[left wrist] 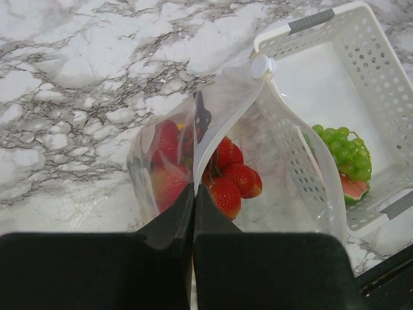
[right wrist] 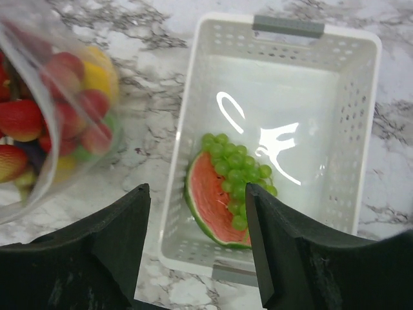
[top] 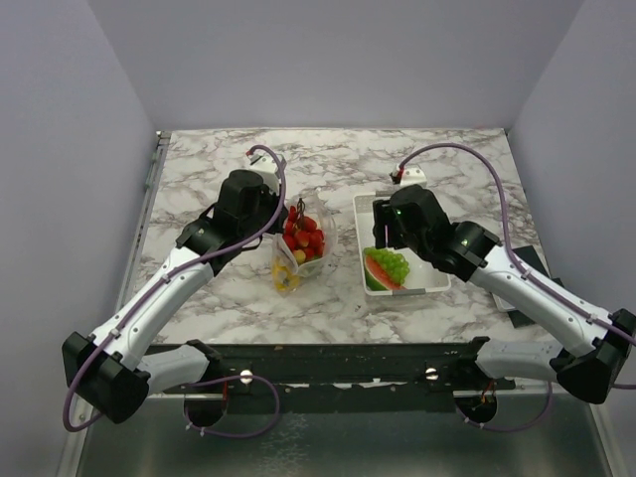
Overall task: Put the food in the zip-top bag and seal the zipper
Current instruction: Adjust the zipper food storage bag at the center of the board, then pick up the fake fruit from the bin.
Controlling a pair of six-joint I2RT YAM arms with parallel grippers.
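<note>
left wrist: left gripper (left wrist: 193,194) clamps shut on the rim, it seems, of the zip-top bag (left wrist: 271,148) beside the basket (left wrist: 377,84); right gripper (right wrist: 197,194) gapes empty over its grapes (right wrist: 237,169).

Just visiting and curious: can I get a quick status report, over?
Left gripper shut on zip-top bag, strawberries inside. Right gripper open over white basket. Grapes, watermelon slice not yet bagged. Nothing blocking them.

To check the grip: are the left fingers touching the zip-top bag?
Touching. Left wrist view: the left fingers are shut on the zip-top bag.
</note>
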